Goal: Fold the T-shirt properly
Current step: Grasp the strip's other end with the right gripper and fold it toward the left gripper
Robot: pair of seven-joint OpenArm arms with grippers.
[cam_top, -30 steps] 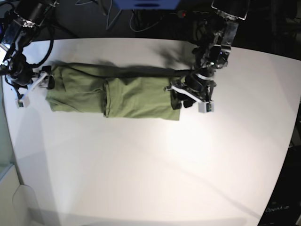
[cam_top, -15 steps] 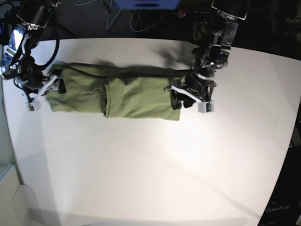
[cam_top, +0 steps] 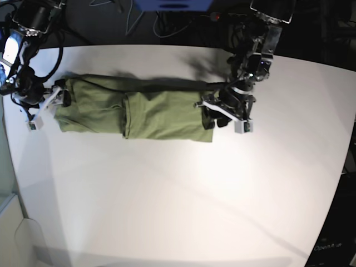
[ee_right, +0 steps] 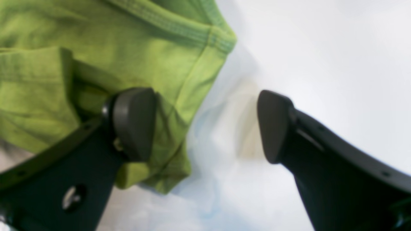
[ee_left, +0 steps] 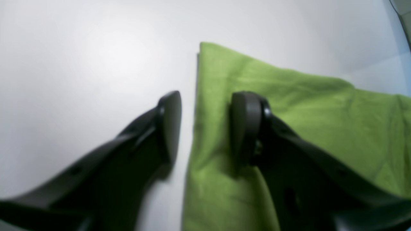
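The olive-green T-shirt [cam_top: 139,114] lies on the white table [cam_top: 167,194] as a long folded band running left to right. My left gripper [cam_top: 216,118] is low at the band's right end. In the left wrist view the left gripper [ee_left: 207,126] is open astride the T-shirt [ee_left: 305,106] edge, one finger [ee_left: 245,128] over cloth, the other finger [ee_left: 168,125] over bare table. My right gripper [cam_top: 55,103] is at the band's left end. In the right wrist view the right gripper [ee_right: 204,125] is wide open, one finger [ee_right: 133,123] over the hemmed T-shirt [ee_right: 96,48] corner, the other finger [ee_right: 274,126] over table.
Dark cables and equipment crowd the far side behind the table, with a blue object [cam_top: 172,4] at the top. The table edge curves away at the right [cam_top: 347,139] and at the left [cam_top: 8,167]. Bare white tabletop stretches in front of the shirt.
The right arm swung in toward the shirt's left end, then eased back slightly, its jaws still wide. The left arm and the shirt have not moved.
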